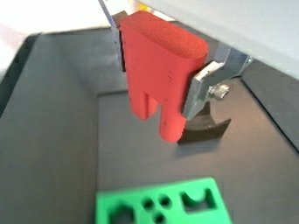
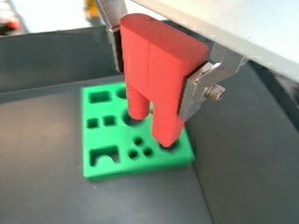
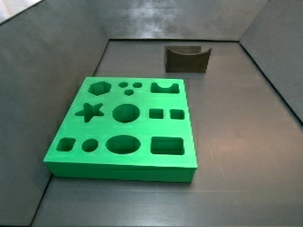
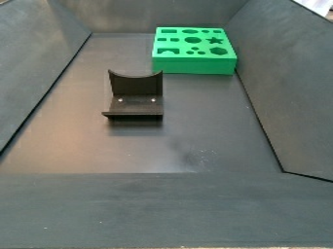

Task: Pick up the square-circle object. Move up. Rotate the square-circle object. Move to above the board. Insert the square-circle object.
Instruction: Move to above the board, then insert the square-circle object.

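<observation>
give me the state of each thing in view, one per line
square-circle object: held between the fingers, lifted, prongs pointing down
gripper: shut on the piece, seen in both wrist views only
board: flat on the floor, holes empty
fixture: on the floor, nothing in it

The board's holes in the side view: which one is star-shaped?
On the board, only the star hole has points; it sits at an edge beside a large round hole. The gripper holds the square-circle object.

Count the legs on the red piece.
2. Both legs point down side by side from the red piece, which the gripper clamps high over the board: one and, beside it, a longer-looking one. None seems hidden.
</observation>
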